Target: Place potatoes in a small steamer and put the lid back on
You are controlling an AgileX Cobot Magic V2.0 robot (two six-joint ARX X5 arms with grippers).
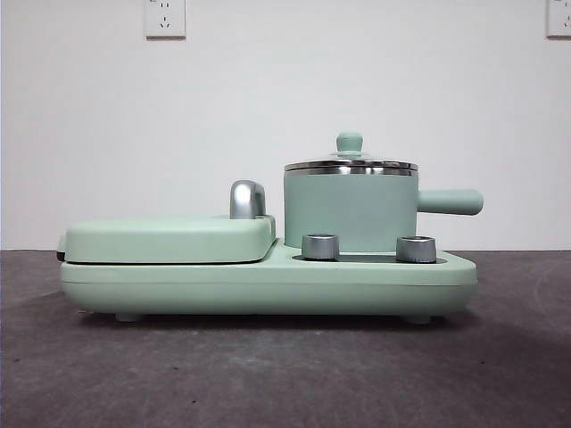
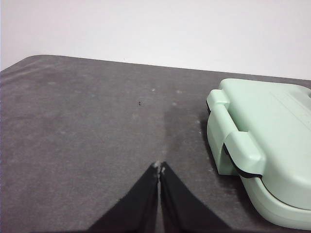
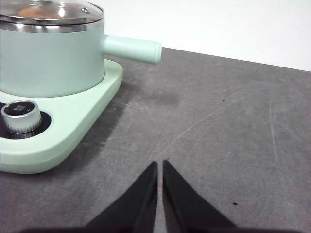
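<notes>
Pot (image 1: 350,212): sits on base (image 1: 268,283), rear right, handle (image 1: 450,201) out to the side. Metal, rigid; you'd hold it by the handle.
Lid (image 1: 351,166): on pot. Glass, prob. fragile, slick; pinch the knob (image 1: 349,143) only.
Potato (image 3: 34,11): orange shape under glass, inside pot. Firm, lumpy.
Left gripper (image 2: 159,168): jaws closed, empty, over bare table nr griddle cover (image 2: 272,136).
Right gripper (image 3: 160,166): closed, empty, nr dial (image 3: 20,116).
Task looks done.
</notes>
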